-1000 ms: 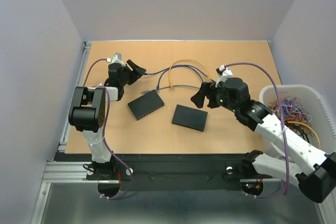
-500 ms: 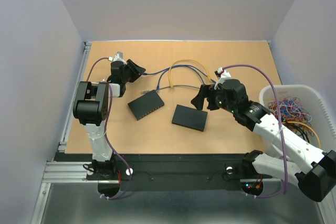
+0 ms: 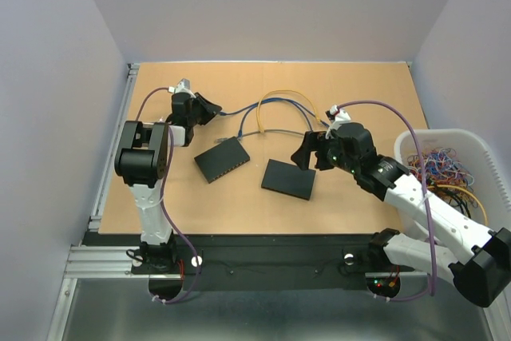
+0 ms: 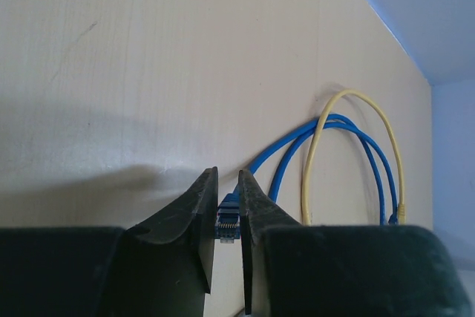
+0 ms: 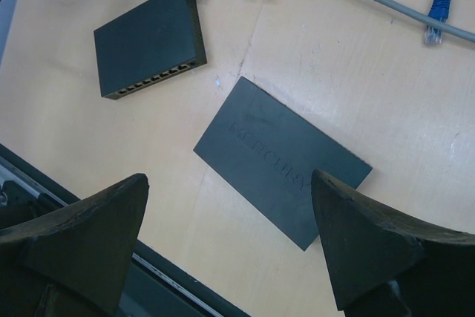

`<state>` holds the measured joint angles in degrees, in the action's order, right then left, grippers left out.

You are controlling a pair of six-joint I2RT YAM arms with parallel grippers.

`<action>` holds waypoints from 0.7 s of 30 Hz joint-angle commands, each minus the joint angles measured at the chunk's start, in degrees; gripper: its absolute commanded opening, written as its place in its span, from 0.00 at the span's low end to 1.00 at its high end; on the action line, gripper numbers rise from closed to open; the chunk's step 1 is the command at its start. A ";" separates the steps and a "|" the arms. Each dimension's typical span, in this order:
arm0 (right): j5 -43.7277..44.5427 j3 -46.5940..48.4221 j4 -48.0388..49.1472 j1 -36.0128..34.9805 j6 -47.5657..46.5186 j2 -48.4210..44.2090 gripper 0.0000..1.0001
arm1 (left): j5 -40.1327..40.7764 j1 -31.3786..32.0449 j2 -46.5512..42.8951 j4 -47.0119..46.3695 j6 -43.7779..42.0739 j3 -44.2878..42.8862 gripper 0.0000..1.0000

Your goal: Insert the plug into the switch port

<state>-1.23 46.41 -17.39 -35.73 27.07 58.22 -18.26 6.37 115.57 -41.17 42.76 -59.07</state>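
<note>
Currently left gripper point(image 4: 226, 177) clenched on blue plug point(image 4: 228, 222) (blue cable point(image 4: 297, 152) trailing behind); right gripper point(image 5: 228, 177) spread wide above switch point(image 5: 282, 159).

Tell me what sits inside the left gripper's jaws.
A blue plug, pinched by the left gripper, its blue cable trailing away. The fingers cover the plug's sides.

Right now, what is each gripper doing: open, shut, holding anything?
Left gripper: shut on the blue plug.
Right gripper: open, holding nothing.
</note>
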 commanded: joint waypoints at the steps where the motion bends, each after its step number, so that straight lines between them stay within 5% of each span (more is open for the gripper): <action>1: 0.88 0.08 2.09 -0.57 0.35 -0.30 0.95 | -0.64 0.31 -4.11 -0.93 -1.01 0.27 0.00; 13: 4.12 8.07 2.18 -3.38 -4.03 6.99 0.96 | -0.81 0.22 -20.27 17.42 -0.31 -1.05 0.00; 16: 12.90 12.11 2.53 -11.71 -8.51 13.29 0.96 | -0.81 0.22 -26.24 23.40 -0.49 0.26 0.00; 19: 31.58 17.47 2.62 -24.61 -16.75 20.93 0.96 | -0.11 0.22 -32.93 28.15 -1.10 2.81 0.00; 21: 33.58 19.41 6.21 -26.93 -20.20 23.51 0.96 | -0.11 0.22 -36.54 30.26 -1.28 4.66 0.00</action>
<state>17.54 61.28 -16.27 -55.44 17.26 76.84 -18.00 6.39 85.89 -17.21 42.33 -57.04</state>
